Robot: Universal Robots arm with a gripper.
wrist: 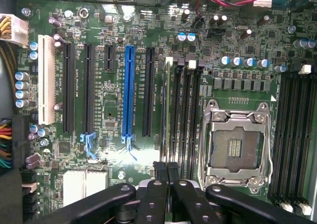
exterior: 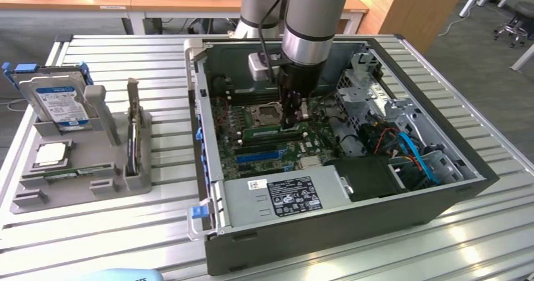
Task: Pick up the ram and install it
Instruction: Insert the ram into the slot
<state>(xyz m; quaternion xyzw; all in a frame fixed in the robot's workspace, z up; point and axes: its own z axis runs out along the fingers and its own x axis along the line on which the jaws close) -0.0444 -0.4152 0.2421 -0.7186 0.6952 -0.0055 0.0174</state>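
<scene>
Wrist view: the gripper's (wrist: 167,167) black, matte fingers are pressed together on the near end of the ram (wrist: 164,110). The ram shows edge-on as a thin grey-green blade running straight away from the fingertips. It stands along the first of a row of long black memory slots (wrist: 185,110); whether it is seated in one cannot be told.

Just to one side of the fingers is the square processor socket (wrist: 235,147), with a bright metal frame and an open middle of gold contacts. To the other side is a blue expansion slot (wrist: 129,90), flanked by black ones, with a white slot (wrist: 46,80) farther off. Small white lettering runs beside these slots but is too fine to read.

In the exterior view the gripper (exterior: 289,123) reaches down into the open computer case (exterior: 334,231), with the ram (exterior: 265,131) a green strip at its tips. Nearer the camera, the grey power supply (exterior: 284,196) carries a black label with white marks, unreadable.

Well apart from the gripper, a grey moulded tray (exterior: 84,191) holds an upright hard drive (exterior: 57,99) with a blue-and-white label, a square silver chip (exterior: 52,154) and another green stick (exterior: 79,172).
</scene>
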